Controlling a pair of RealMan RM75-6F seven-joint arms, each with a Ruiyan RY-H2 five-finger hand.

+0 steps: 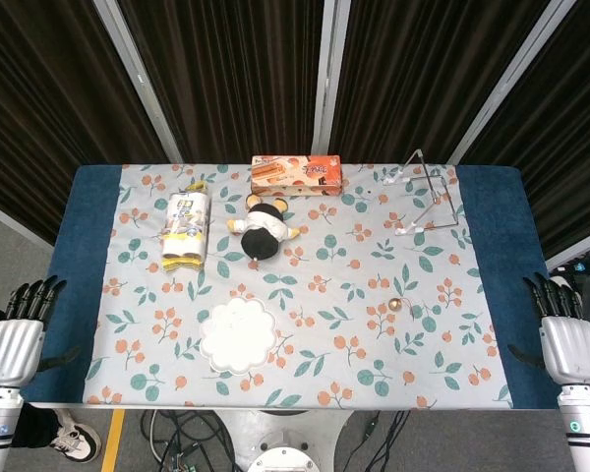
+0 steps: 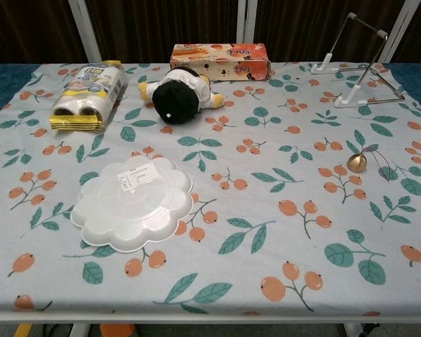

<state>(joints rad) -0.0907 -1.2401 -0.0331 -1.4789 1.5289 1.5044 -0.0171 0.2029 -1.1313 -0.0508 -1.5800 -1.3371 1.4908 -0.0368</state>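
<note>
Here the left robot hand (image 1: 18, 339) hangs off the left edge of the worktop (image 1: 88, 256), fingers straight, slightly apart and holding nothing. The right robot hand (image 1: 567, 339) mirrors it off the right edge, fingers likewise spread and empty. Neither touches anything. On the side of the left robot hand, though well apart, lies a white scalloped plate (image 2: 133, 203) on the floral cloth. On the side of the right robot hand sits a small gold bell (image 2: 356, 163). Further back stand a wire stand (image 2: 358, 63), a black-and-white plush toy (image 2: 177, 95), a yellow packet (image 2: 84, 96) and an orange box (image 2: 219, 60) at the rear edge.
</note>
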